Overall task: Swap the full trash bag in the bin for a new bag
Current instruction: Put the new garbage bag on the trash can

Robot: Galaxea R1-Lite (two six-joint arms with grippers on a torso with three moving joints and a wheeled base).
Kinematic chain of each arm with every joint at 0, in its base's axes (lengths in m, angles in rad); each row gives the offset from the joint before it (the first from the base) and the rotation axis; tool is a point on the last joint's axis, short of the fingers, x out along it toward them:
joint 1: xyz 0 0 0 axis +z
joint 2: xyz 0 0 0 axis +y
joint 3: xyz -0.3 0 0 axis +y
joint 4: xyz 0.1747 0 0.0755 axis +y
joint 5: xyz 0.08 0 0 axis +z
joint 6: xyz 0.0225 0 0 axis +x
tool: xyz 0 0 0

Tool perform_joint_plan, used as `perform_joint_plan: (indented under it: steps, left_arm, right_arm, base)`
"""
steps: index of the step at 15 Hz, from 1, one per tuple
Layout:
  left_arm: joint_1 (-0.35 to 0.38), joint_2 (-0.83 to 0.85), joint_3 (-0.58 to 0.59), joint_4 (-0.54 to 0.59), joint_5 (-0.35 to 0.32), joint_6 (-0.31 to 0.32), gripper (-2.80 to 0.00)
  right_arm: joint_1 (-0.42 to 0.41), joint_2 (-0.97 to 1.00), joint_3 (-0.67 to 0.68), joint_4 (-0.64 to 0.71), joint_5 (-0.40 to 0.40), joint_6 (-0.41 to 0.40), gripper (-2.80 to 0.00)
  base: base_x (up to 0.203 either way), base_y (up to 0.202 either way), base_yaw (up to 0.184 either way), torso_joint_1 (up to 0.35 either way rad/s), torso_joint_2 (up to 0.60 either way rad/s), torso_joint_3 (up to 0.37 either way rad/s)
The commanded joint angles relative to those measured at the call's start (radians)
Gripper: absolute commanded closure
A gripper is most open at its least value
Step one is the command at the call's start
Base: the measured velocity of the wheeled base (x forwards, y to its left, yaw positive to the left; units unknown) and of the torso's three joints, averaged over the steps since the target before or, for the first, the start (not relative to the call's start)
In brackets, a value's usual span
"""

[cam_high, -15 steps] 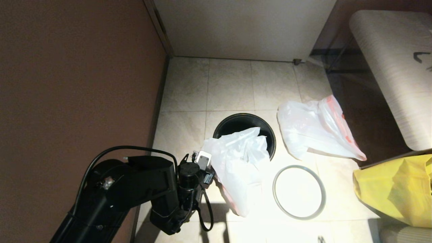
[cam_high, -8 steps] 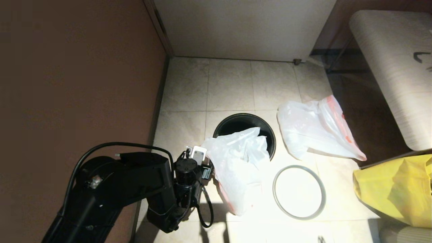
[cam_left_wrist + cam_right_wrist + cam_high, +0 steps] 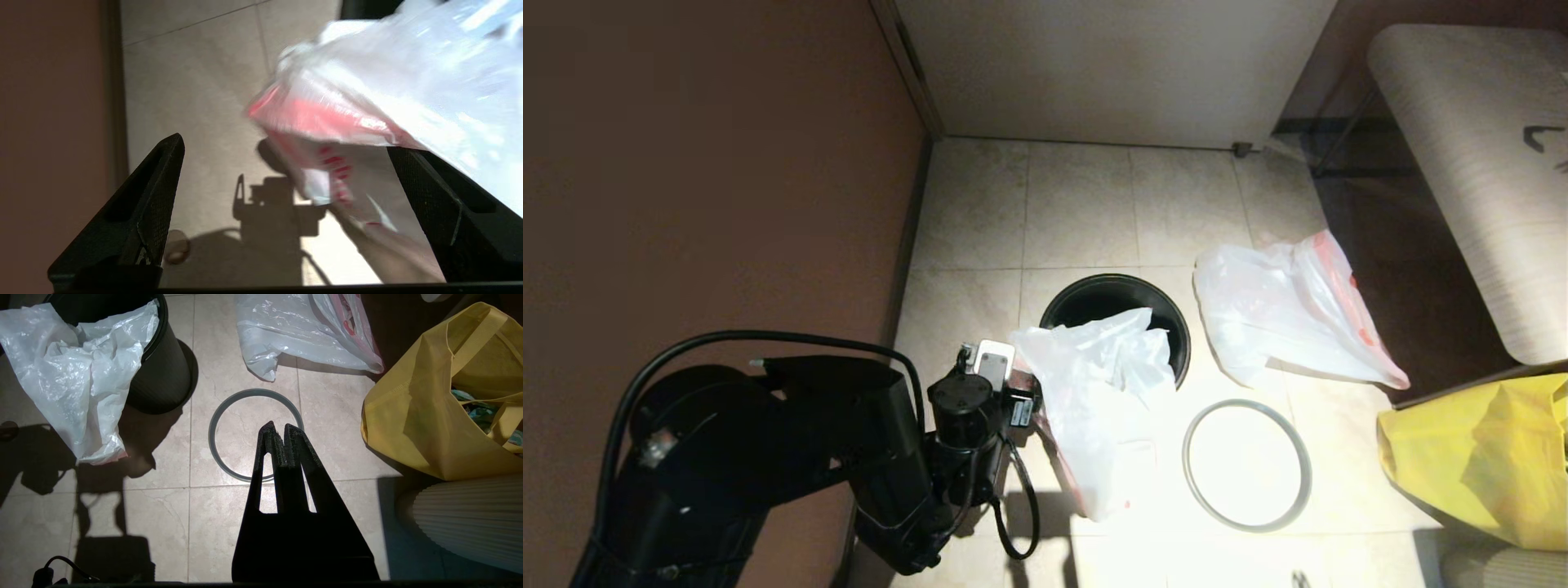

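So the left gripper [image 3: 282,179] is down by the near-left side of the bin [image 3: 1094,298], fingers spread wide and nothing clamped between them. In the left wrist view the red-pink edge of the new bag [image 3: 1098,408] sits just ahead of the open fingers, and the film brushes over one finger [image 3: 433,204] — I can't tell whether it's actually resting on it. That's the relation that matters: the bag's mouth edge lies right in front of this gripper, and the left arm is far nearer than the right.

The bag itself is a crumpled white sheet, partly tucked into the bin and mostly spilling over the near rim down to the floor, long axis running from the bin toward the robot.

The right gripper [image 3: 278,430] hangs above the grey hoop [image 3: 1247,465] lying on the tiles, fingers pressed together, empty. The full trash bag [image 3: 1278,314] lies on the floor to the right of the bin — out already.
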Motion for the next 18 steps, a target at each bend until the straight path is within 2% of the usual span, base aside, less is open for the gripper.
perform_joint_plan:
  steps: [1, 4, 8, 14, 18]
  left_arm:
    - [-0.034, -0.027, 0.017, -0.008, 0.0, -0.003, -2.8]
    - [-0.068, -0.014, 0.009, -0.008, -0.033, -0.001, -2.8]
    - [-0.054, 0.031, -0.057, -0.008, -0.1, 0.008, -2.8]
    - [-0.051, 0.011, -0.055, -0.008, -0.102, 0.014, -2.8]
    - [-0.061, -0.032, -0.052, -0.008, -0.104, 0.043, -2.8]
  right_arm:
    - [0.0, 0.001, 0.002, 0.0, 0.0, 0.0, 0.0]
    - [0.001, 0.001, 0.002, 0.0, 0.0, 0.0, 0.0]
    - [0.001, 0.001, 0.001, 0.0, 0.0, 0.001, 0.0]
    - [0.001, 0.001, 0.002, 0.0, 0.0, 0.001, 0.0]
    - [0.001, 0.001, 0.001, 0.0, 0.0, 0.001, 0.0]
  base:
    - [0.0, 0.0, 0.0, 0.0, 0.0, 0.0]
    - [0.0, 0.0, 0.0, 0.0, 0.0, 0.0]
    - [0.0, 0.0, 0.0, 0.0, 0.0, 0.0]
    - [0.0, 0.0, 0.0, 0.0, 0.0, 0.0]
    - [0.0, 0.0, 0.0, 0.0, 0.0, 0.0]
